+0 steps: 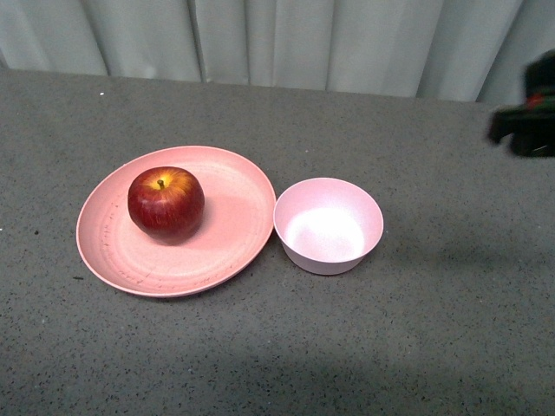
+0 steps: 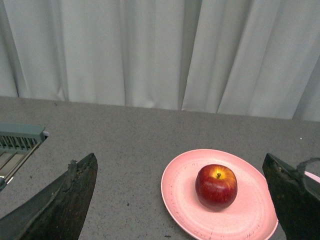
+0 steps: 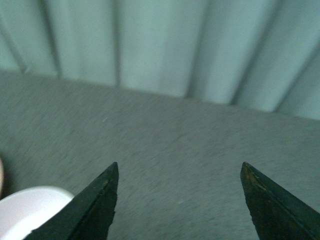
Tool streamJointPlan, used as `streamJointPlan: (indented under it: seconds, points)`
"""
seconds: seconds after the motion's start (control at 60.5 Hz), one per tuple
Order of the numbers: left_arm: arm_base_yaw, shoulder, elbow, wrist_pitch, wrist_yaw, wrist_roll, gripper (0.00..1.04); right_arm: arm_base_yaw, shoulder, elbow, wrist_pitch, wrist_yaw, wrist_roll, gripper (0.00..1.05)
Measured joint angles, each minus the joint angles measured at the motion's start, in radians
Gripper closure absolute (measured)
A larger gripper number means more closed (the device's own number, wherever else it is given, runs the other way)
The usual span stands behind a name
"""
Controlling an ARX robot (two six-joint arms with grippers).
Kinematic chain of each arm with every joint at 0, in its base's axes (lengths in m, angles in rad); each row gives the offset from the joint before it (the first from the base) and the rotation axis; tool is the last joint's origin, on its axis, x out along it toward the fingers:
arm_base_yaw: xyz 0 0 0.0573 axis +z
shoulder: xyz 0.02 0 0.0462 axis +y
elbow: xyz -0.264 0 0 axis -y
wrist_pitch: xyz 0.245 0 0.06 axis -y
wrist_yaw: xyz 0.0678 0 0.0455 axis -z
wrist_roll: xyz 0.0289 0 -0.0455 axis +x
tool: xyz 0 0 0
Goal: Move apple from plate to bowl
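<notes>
One apple [image 1: 166, 202], stem up, sits left of centre on the salmon plate [image 1: 234, 247]. The empty bowl [image 1: 299, 250] stands just beside the plate's right rim. Left fingers [image 2: 70, 200] are spread wide, holding nothing; right fingers [image 3: 95, 205] are partly open and closing, also empty, above bare worktop [image 1: 434, 329]. The apple looks firm, weighty and glossy, so probably slippery. Best pinched across its widest girth.

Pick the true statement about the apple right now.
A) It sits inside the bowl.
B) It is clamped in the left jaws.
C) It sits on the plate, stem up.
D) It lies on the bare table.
C: the apple rests stem up on the plate, and the bowl beside the plate holds nothing.
</notes>
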Motion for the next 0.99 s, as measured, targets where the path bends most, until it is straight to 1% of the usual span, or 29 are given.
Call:
streamJointPlan:
  seconds: [0.033,0.05,0.132,0.165,0.182,0.215,0.231,0.281,0.496,0.711,0.777,0.86,0.992]
  points:
    - [0.000,0.000,0.000,0.000,-0.001,0.000,0.07,-0.024,-0.059,-0.041,0.038,-0.016,0.007,0.53]
    - [0.000,0.000,0.000,0.000,-0.001,0.000,0.07,-0.027,-0.071,-0.048,0.039,-0.021,0.008,0.55]
    - [0.000,0.000,0.000,0.000,0.002,0.000,0.07,-0.068,-0.176,-0.127,0.019,-0.071,0.011,0.74]
    - [0.000,0.000,0.000,0.000,0.002,0.000,0.07,-0.079,-0.200,-0.147,0.008,-0.080,0.011,0.80]
    - [0.000,0.000,0.000,0.000,0.001,0.000,0.07,-0.091,-0.224,-0.164,-0.004,-0.090,0.011,0.85]
    - [0.000,0.000,0.000,0.000,0.001,0.000,0.07,-0.106,-0.274,-0.177,-0.060,-0.100,0.011,0.92]
    - [0.000,0.000,0.000,0.000,0.001,0.000,0.07,-0.109,-0.288,-0.180,-0.074,-0.101,0.011,0.94]
    - [0.000,0.000,0.000,0.000,0.001,0.000,0.07,-0.124,-0.371,-0.198,-0.131,-0.124,0.011,1.04]
    - [0.000,0.000,0.000,0.000,0.001,0.000,0.07,-0.179,-0.566,-0.271,-0.241,-0.175,0.016,1.04]
    - [0.000,0.000,0.000,0.000,0.001,0.000,0.07,-0.216,-0.737,-0.314,-0.363,-0.217,0.017,1.04]
    - [0.000,0.000,0.000,0.000,0.001,0.000,0.07,-0.273,-0.806,-0.328,-0.419,-0.293,0.017,1.04]
    - [0.000,0.000,0.000,0.000,0.001,0.000,0.07,-0.303,-0.881,-0.340,-0.480,-0.295,0.018,1.04]
    - [0.000,0.000,0.000,0.000,0.002,0.000,0.07,-0.305,-0.987,-0.351,-0.573,-0.302,0.018,1.04]
